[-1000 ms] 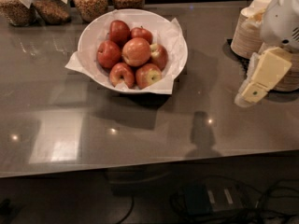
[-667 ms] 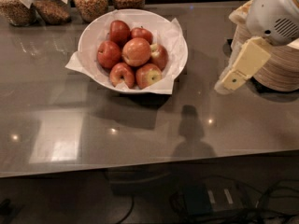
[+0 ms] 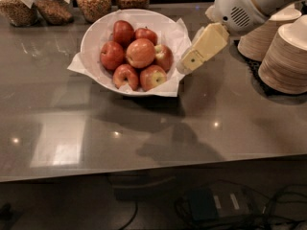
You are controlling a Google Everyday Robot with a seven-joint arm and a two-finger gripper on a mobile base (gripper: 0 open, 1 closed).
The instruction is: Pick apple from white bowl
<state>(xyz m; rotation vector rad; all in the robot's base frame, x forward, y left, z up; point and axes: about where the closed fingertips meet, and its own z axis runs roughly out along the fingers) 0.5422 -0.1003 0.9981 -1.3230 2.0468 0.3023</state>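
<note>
Apple (image 3: 140,52) sits top-centre on the pile of smaller red apples (image 3: 112,55) in the white bowl (image 3: 90,37), far side of the table (image 3: 72,128). Gripper (image 3: 186,65) hangs just beside the bowl's right rim, tilted down-left, apart from the apple. Jaws: spread wide

Snack-bar counter (image 3: 240,123): grain jars (image 3: 93,1), stacked disposable bowls (image 3: 288,56); jaws beside white bowl (image 3: 91,35).

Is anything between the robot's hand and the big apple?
Sideways, yes: the gripper hangs beside the right rim of the white bowl, and a smaller red apple lies between it and the apple. From above, the apple is uncovered.
</note>
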